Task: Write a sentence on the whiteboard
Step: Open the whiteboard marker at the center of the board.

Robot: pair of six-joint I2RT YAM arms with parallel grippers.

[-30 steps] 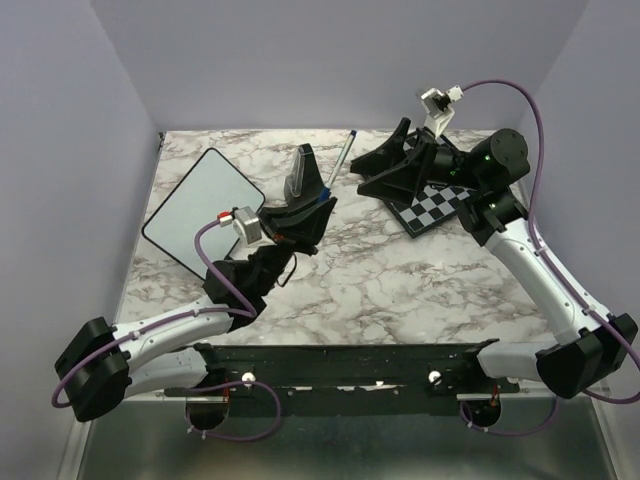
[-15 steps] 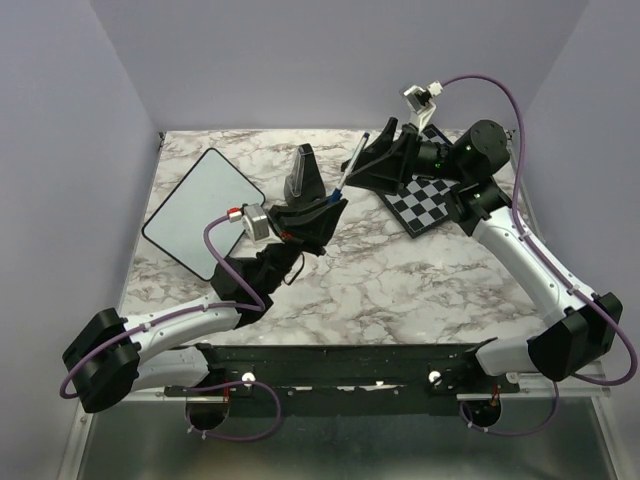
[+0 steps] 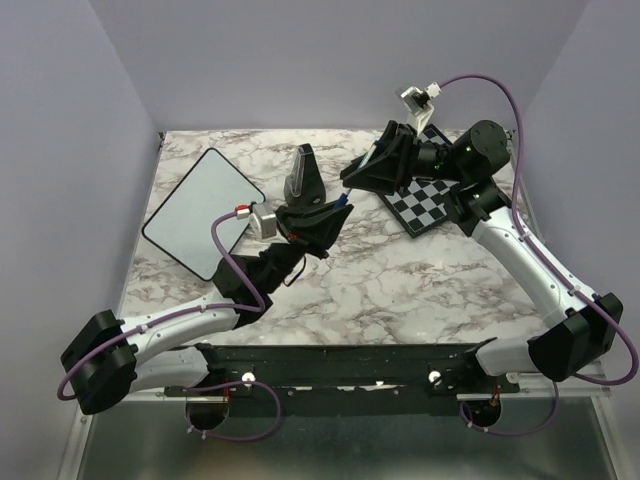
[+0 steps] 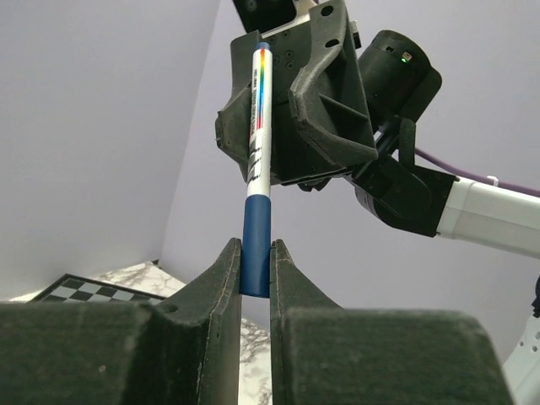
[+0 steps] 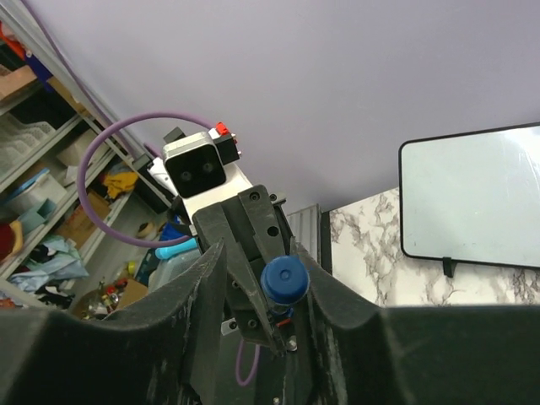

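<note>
Marble table (image 3: 400, 280), whiteboard (image 3: 195, 210), left pincer (image 4: 255, 250) clamping marker (image 4: 258, 126), right pincer (image 5: 260, 253) astride it

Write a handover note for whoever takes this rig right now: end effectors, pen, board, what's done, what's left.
Left end effector: shut on the blue end of the pen, holding it upright off the table.
Right end effector: jaws stand around the pen's white barrel; firm grip not confirmed.
Board: flat on the table's left side, blank.
Done: pen picked up, held by the left arm only.
Left: probably pull the cap off, then write the whole sentence.
</note>
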